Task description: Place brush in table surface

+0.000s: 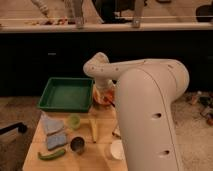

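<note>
The pale wooden table surface [102, 150] fills the lower left. A pale yellow, stick-like object [93, 129] lies on it near the middle; it may be the brush, I cannot tell for sure. My gripper [106, 95] hangs at the end of the white arm [145, 100] at the table's far edge, just right of the green tray [52, 104]. It hovers open above something orange-red [101, 98]. The arm's large white body hides the table's right side.
On the table lie a blue-grey cloth [52, 131], a small green bowl [74, 121], a metal cup [77, 145], a green vegetable-like item [51, 155] and a white bowl [116, 149]. A dark counter [50, 55] stands behind the table.
</note>
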You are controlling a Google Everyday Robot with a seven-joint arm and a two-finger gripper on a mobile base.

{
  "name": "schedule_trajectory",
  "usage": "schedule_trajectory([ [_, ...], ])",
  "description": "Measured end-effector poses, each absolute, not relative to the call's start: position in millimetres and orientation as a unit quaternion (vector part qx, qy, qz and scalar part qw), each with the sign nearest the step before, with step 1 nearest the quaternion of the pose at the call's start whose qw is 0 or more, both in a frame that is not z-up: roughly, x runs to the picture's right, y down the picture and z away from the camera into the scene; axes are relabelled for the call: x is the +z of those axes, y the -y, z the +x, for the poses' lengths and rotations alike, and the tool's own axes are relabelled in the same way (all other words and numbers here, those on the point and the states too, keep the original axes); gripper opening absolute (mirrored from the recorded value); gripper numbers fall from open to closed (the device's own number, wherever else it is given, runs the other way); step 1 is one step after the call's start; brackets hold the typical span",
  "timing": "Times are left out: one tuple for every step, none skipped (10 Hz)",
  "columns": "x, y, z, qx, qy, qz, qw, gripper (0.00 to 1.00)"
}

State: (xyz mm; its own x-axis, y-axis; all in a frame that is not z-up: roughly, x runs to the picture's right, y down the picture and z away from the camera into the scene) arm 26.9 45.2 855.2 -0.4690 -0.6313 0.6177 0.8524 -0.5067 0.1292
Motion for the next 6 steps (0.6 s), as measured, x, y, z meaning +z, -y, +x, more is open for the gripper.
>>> schedule_trajectory([
  [855.2,-45.3,26.8,-0.829,0.216,-0.256,0.447,0.80],
  [855.2,-45.2,26.9,-0.829,0.216,-0.256,0.447,0.80],
  [854.3,-45.3,27.7,-0.829,0.213,-0.257,0.450,0.80],
  [850.7,-43.8,30.5,-0.823,0.204,-0.262,0.461,0.80],
  [846.4,-41.8,35.0,-0.814,0.192,-0.269,0.478,0.80],
  [844.3,-41.1,37.8,-0.809,0.187,-0.274,0.486,0.80],
])
